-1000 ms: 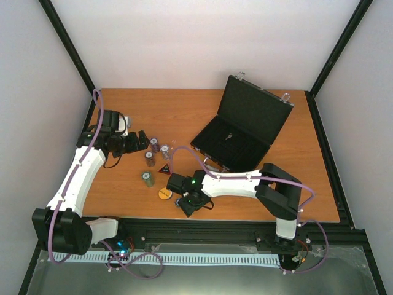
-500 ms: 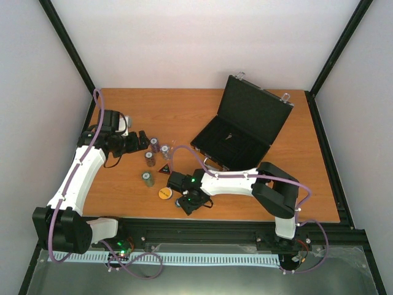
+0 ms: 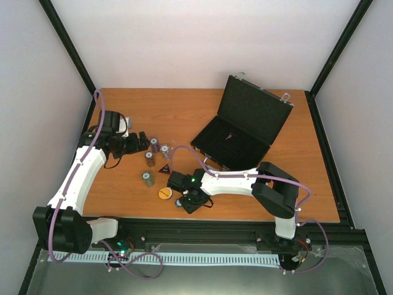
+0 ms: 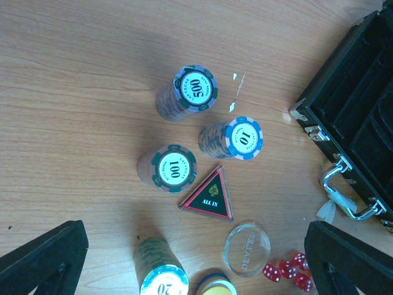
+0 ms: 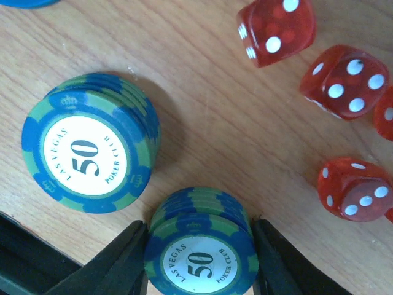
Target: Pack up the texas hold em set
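The black case [image 3: 242,132] lies open at the back right. My right gripper [image 5: 200,249] is low at the table's front, and its fingers [image 5: 123,261] press both sides of a blue-green 50 chip stack [image 5: 201,261]. A second 50 stack [image 5: 86,157] stands just left of it, and several red dice [image 5: 347,80] lie to the right. My left gripper [image 4: 196,246] hangs open above the 500 [image 4: 195,91], 10 [image 4: 241,138], 100 [image 4: 174,169] and 20 [image 4: 161,276] stacks. The red-black triangle [image 4: 210,198] lies among them. The orange disc [image 3: 164,193] lies left of the right gripper.
A clear round dealer button [image 4: 247,249] lies beside the dice [image 4: 287,271]. The case's silver handle [image 4: 344,196] and clasps face the chips. Black frame posts stand at the table's back corners, and a rail [image 3: 215,227] runs along the front edge.
The right gripper's fingers have closed in onto the 50 chip stack. The right arm shifted slightly. The left arm has stayed put.
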Robot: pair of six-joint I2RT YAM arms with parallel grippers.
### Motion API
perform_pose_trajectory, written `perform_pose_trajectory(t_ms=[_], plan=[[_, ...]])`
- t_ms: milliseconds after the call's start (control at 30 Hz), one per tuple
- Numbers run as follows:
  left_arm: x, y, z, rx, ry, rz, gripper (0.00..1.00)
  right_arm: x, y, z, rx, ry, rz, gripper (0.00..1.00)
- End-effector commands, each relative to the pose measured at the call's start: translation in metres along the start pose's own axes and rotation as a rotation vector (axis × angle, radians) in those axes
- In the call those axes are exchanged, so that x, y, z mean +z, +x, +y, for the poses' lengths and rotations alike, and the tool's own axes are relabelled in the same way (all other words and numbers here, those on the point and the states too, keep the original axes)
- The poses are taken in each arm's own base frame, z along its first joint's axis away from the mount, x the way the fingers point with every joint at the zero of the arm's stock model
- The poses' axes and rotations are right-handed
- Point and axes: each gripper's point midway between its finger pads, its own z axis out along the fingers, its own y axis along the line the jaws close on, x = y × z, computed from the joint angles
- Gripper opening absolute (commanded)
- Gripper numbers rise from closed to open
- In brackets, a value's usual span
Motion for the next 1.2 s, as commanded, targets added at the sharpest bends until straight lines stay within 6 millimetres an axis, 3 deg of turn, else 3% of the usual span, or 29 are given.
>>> perform_pose_trajectory(t_ms=[0,267,633,933,1167], plan=[[-0.002,-0.004,-0.004,0.005,0.016,-0.02,1.0,0.016,0.015,-0.005,0.007,0.011,0.065,0.38],[-0.005,-0.006,-0.005,0.007,0.014,-0.026,1.0,-0.003,0.006,0.001,-0.007,-0.01,0.041,0.18],[-0.009,-0.008,-0.006,0.014,0.015,-0.033,1.0,-0.062,-0.026,0.007,0.032,-0.025,-0.064,0.16],[-0.009,-0.003,-0.012,0.016,0.057,-0.021,0.97,-0.119,-0.076,-0.048,0.277,-0.053,-0.247,0.14],[-0.008,-0.006,-0.046,0.035,0.23,-0.04,0.92,-0.164,-0.132,-0.102,0.472,-0.063,-0.418,0.14]])
